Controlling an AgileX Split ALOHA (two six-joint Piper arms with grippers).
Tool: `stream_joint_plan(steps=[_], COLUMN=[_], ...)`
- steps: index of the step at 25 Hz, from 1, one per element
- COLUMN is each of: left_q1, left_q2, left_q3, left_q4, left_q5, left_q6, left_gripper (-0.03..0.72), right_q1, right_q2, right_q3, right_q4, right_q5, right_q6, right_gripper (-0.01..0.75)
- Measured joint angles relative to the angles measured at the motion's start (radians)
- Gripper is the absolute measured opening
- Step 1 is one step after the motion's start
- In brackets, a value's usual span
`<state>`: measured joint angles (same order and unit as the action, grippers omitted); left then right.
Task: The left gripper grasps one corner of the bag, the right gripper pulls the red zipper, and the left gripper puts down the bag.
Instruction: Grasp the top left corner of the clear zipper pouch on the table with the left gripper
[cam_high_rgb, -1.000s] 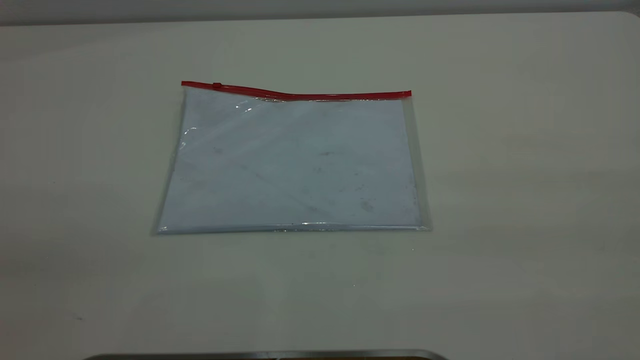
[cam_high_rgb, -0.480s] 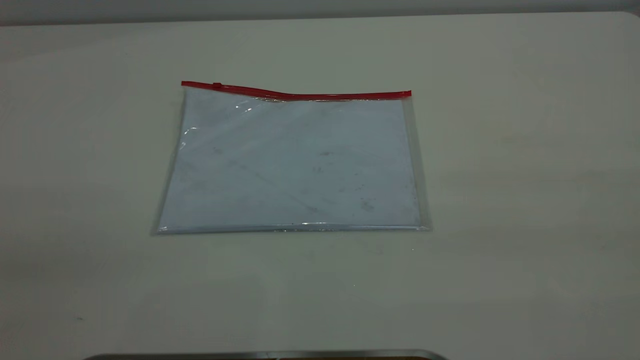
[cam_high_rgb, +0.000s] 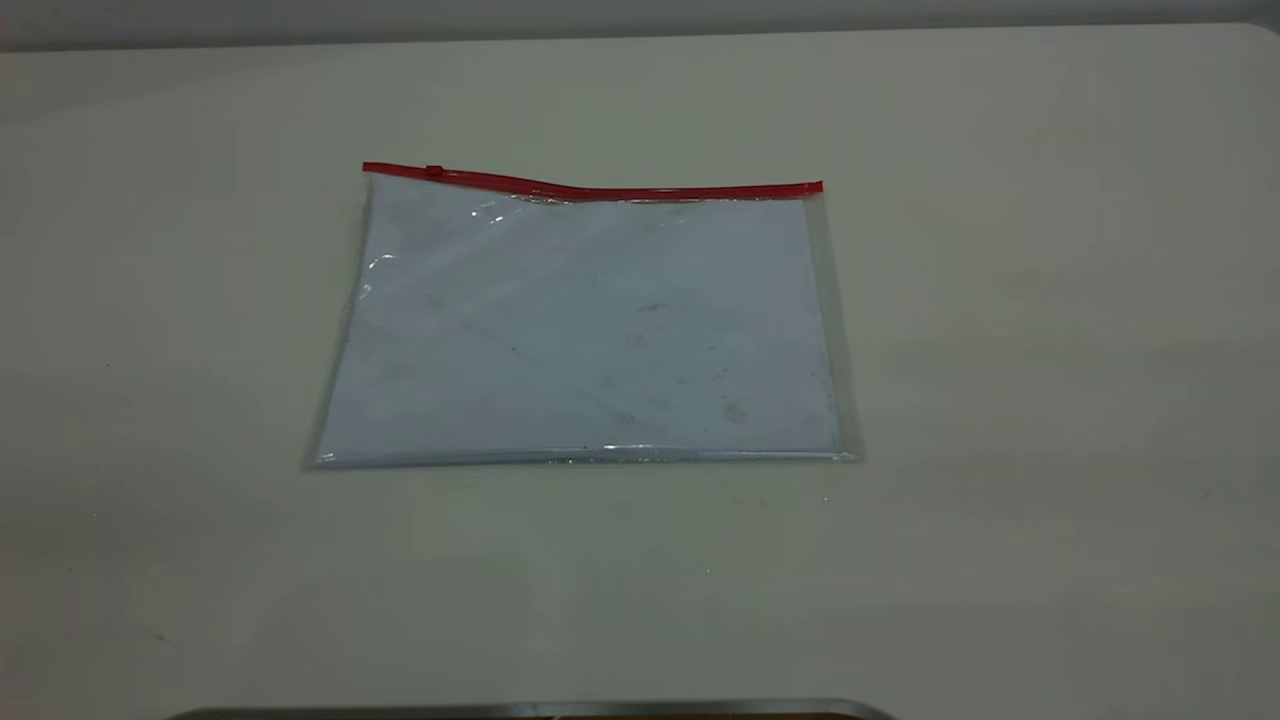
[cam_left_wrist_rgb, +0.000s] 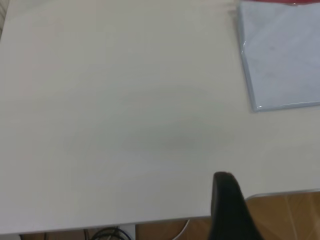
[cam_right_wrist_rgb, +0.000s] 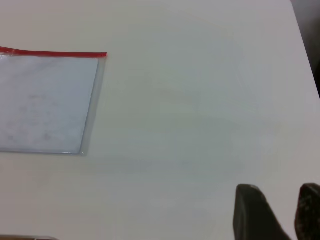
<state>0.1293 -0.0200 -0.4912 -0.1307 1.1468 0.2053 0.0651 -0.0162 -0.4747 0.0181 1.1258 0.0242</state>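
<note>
Left end effector (cam_left_wrist_rgb: 227, 200): we see only one dark finger of it in its wrist view, over the bench's near edge towards the left corner, well apart from the bag; we cannot tell how far it is open, and it holds nothing visible.
Right end effector (cam_right_wrist_rgb: 280, 212): two dark fingers (cam_right_wrist_rgb: 252, 215) show with a clear gap between them, so we read it as parted and empty, hovering near the bench's near right corner.
Bag (cam_high_rgb: 585, 320): flat on the bench (cam_high_rgb: 1050, 300), about midway between left and right edges, untouched by either arm.
Red zipper (cam_high_rgb: 600, 188): along the bag's long edge facing the bench's far edge; its slider tab (cam_high_rgb: 433, 171) sits near the left end.
Stage: nothing grasped yet (both arms out of the exterior view), so we judge the task at its start.
Why this layout: we suppose the slider's left position suits a left-corner hold while the right arm pulls rightward.
Risk: thin, glossy plastic lying flat may be hard to pinch at a corner.
</note>
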Motion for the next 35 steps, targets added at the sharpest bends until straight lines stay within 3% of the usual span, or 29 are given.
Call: stream_joint_plan(steps=[12,18,22,27,35], left_q1=[0.000,0.000,0.000,0.000,0.000], left_q2=[0.000,0.154,0.401,0.739,1.272], left_q3=[-0.006,-0.082,-0.116,-0.131,-0.212], left_q4=[-0.122,-0.126,-0.174,-0.288,-0.505], left_q5=[-0.006,-0.037,-0.143,-0.335,-0.614], left_q6=[0.000,-0.016,-0.003,0.161,0.502], left_gripper=[0.497,0.497,0.497,0.511,0.573], right_q1=[0.000,0.000,0.000,0.000,0.000], right_q2=[0.009,0.241,0.484,0.792,1.312], right_q3=[-0.015,-0.048,-0.048,-0.066,-0.237], right_q4=[0.158,0.301,0.338,0.548,1.064], right_q5=[-0.022,-0.180,-0.348,-0.548,-0.604], right_q6=[-0.032,-0.179,-0.348,-0.642,-1.177], right_gripper=[0.246,0.305,0.376,0.415,0.416])
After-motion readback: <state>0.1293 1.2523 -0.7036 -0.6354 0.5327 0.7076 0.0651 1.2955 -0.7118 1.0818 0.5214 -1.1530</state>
